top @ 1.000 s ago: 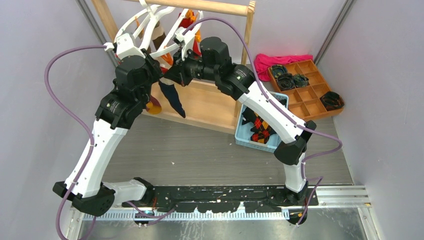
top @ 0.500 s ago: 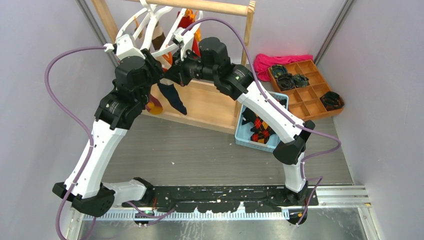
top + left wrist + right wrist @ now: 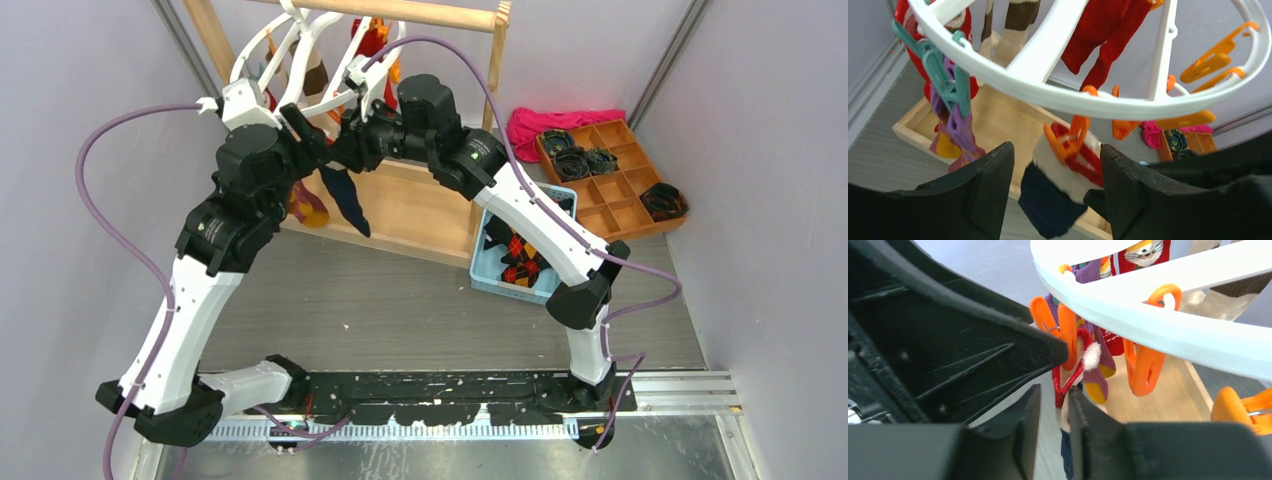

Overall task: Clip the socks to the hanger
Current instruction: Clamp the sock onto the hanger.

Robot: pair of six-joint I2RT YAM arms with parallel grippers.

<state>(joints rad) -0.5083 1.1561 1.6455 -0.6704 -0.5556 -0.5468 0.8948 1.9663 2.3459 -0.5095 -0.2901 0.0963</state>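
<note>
The wooden rack (image 3: 400, 210) carries the white round hanger (image 3: 1013, 82). The left gripper (image 3: 1055, 160) sits below the hanger rim, fingers spread wide. The right gripper (image 3: 1054, 395) is opening around the navy sock (image 3: 1048, 200), which hangs under the rim, its red cuff at an orange clip (image 3: 1070, 142)

White-and-black arms (image 3: 185, 320), purple cables (image 3: 430, 39)

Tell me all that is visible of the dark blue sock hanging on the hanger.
The sock has a dark blue foot, a white cuff and red trim with a white pompom. It looks like soft knit. It hangs limp, toe down, from an orange clip on the white round hanger. The fingers of the right hand flank its cuff.
</note>
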